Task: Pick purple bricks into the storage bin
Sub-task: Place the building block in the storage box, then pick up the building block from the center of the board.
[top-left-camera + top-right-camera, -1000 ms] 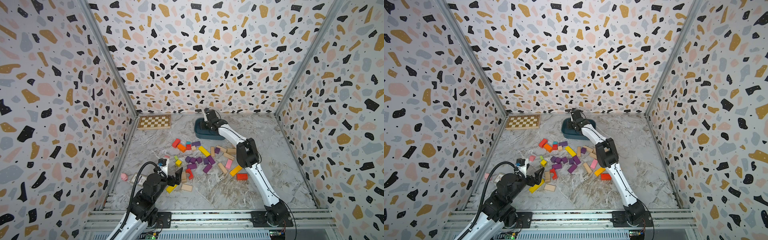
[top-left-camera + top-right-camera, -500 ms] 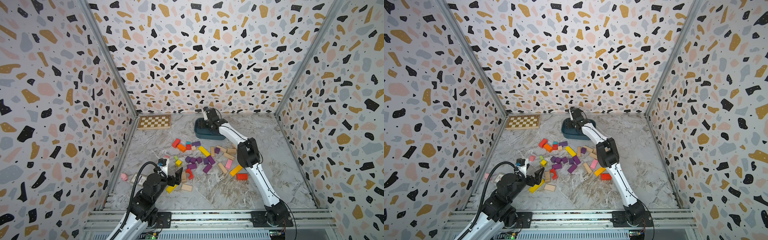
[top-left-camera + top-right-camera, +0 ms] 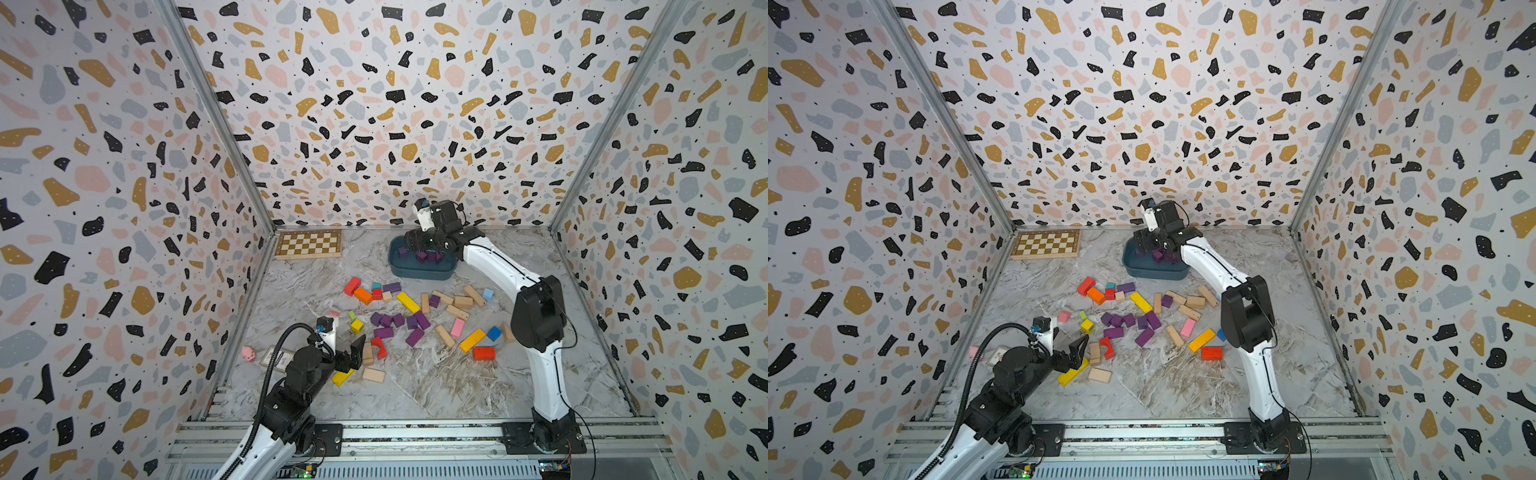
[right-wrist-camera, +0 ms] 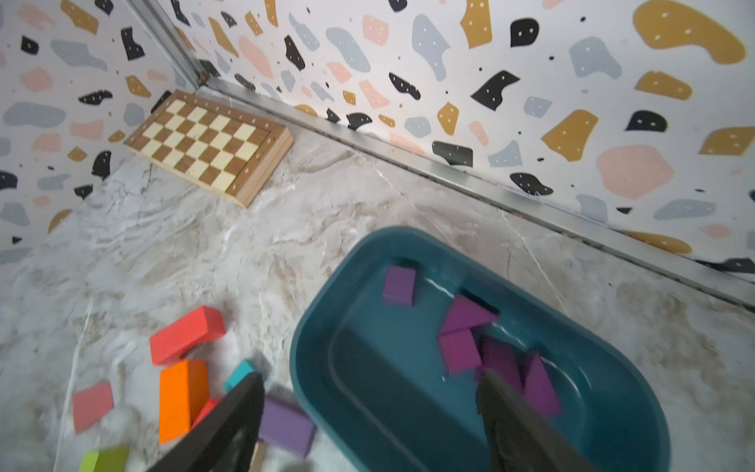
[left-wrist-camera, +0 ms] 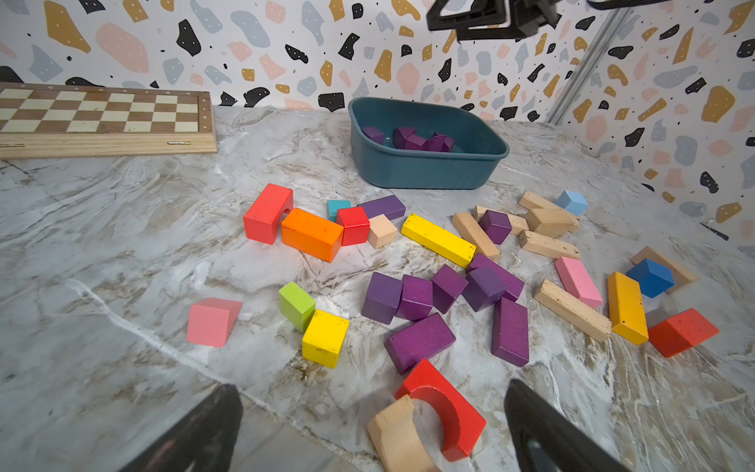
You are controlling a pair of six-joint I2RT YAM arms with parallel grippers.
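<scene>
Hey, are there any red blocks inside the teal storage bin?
No, only purple bricks lie inside the storage bin.

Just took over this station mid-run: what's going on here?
The right end effector hangs open and empty over the storage bin, where several purple bricks already lie. The left end effector, also open and empty, sits low at the near edge of the block pile. About nine purple bricks lie on the table among the other coloured blocks.

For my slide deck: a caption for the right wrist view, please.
Right gripper open over the storage bin, purple bricks lying inside, chessboard beyond.
</scene>
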